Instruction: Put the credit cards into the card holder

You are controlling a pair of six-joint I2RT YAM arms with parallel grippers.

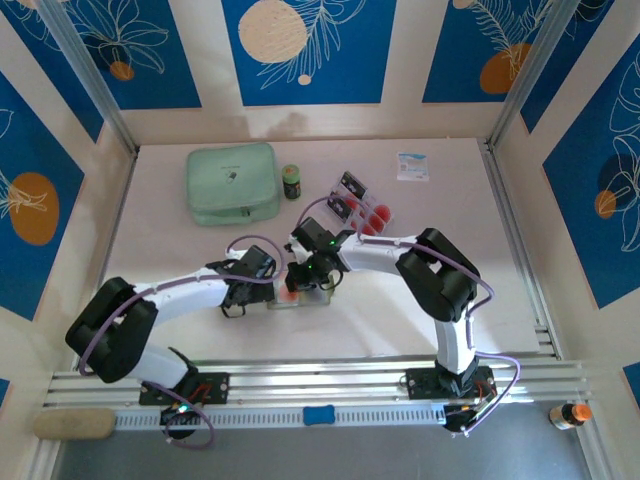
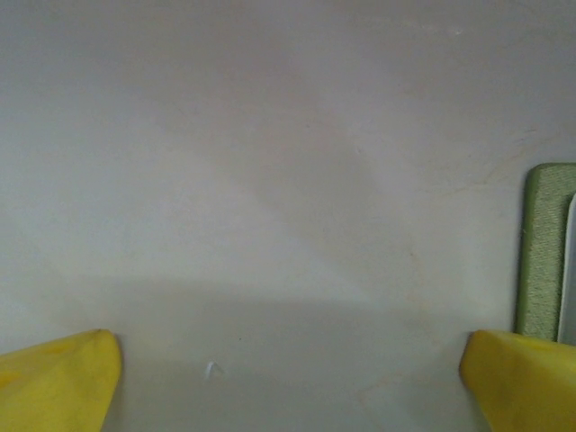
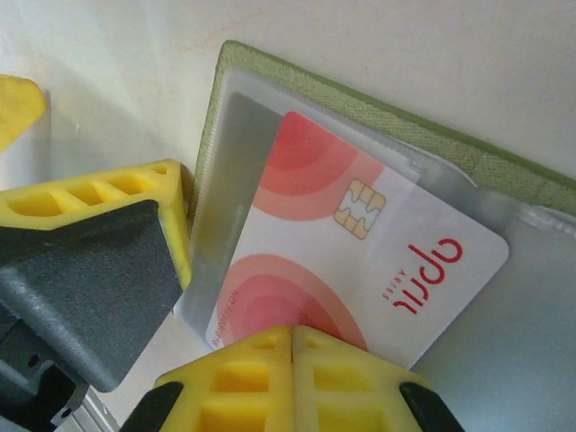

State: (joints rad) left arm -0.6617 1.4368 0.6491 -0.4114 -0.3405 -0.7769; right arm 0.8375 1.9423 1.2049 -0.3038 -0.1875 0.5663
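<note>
White tabletop (image 1: 480,290) between blue floral panels (image 1: 300,50); left gripper (image 2: 288,373) gapes, right gripper (image 3: 292,351) closed at a credit card (image 3: 378,261).

The card (image 3: 360,261), right of centre in the right wrist view, bears a red, upside-down word reading roughly "april". The smaller print beside it is illegible.

Mint-green zip case (image 1: 232,183) sits just beside a dark jar (image 1: 291,181), white packet (image 1: 412,166) well apart.

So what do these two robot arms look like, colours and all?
Both the left arm and right arm have white tubular links, chunky black joints, looping purple cables and small green lights. Their fingers are yellow ribbed wedges.
</note>
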